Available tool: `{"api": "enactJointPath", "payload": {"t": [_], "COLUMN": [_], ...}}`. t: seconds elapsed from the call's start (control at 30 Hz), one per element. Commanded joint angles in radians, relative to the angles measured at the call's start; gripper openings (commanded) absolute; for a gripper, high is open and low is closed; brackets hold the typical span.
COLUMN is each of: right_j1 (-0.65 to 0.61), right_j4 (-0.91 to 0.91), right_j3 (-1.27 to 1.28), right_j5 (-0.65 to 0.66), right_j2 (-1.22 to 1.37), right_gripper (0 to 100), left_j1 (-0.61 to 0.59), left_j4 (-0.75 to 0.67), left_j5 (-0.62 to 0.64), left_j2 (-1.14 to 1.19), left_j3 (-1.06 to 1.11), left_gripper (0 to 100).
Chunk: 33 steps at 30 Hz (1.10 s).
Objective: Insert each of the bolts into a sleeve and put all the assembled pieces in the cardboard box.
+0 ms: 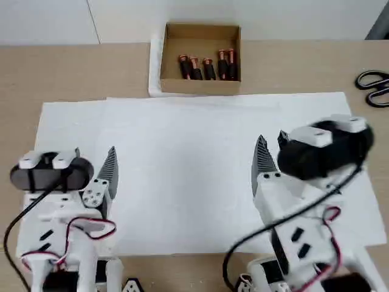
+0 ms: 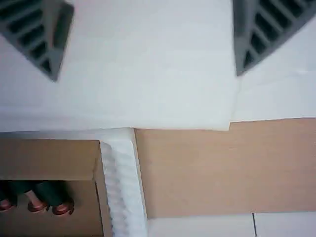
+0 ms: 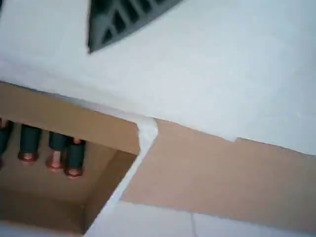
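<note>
Neatly side by side in the square, brown cardboard box (image 1: 200, 88) lie five assembled pieces (image 1: 208, 68), each a dark, round sleeve (image 2: 49, 190) with a coppery bolt (image 2: 61, 208) showing at one end. Their long axes run from the arms' side towards the far edge of the wooden tabletop (image 1: 73, 70), with the copper ends pointing away from the arms. One box stands there, just beyond a smooth white foam sheet (image 1: 182, 170), with a ridged white foam strip (image 1: 154, 67) against its side. The left pincer (image 2: 144, 76) hangs over the sheet with its two grey, ribbed, wedge-shaped fingers (image 2: 34, 29) spread wide and nothing between them. The right pincer (image 1: 271, 141) also stands parted and empty. One pair of black-handled scissors (image 1: 374, 88) lies at the tabletop's edge.
</note>
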Motion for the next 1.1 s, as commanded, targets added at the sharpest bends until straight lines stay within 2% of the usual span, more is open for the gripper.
{"api": "enactJointPath", "payload": {"t": [0.0, 0.17, 0.37, 0.7, 0.83, 1.07], "right_j1": [0.093, 0.171, 0.182, 0.182, 0.183, 0.183], "right_j4": [-0.228, -0.429, -0.455, -0.460, -0.518, -0.518], "right_j3": [0.336, 0.707, 0.993, 1.162, 1.220, 1.221], "right_j5": [0.011, 0.012, 0.014, 0.012, 0.012, 0.012], "right_j2": [-0.134, -0.351, -0.533, -0.526, -0.526, -0.524], "right_gripper": [12.1, 11.9, 11.9, 12.1, 12.0, 11.9], "left_j1": [0.000, 0.002, 0.008, 0.132, 0.138, 0.138], "left_j4": [-0.120, -0.190, -0.187, -0.184, -0.183, -0.183], "left_j5": [-0.005, -0.005, -0.002, -0.002, -0.002, -0.002], "left_j2": [-0.061, -0.080, -0.080, -0.078, -0.078, -0.078], "left_j3": [0.140, 0.314, 0.395, 0.530, 0.532, 0.532], "left_gripper": [22, 22, 22, 22, 22, 22]}}
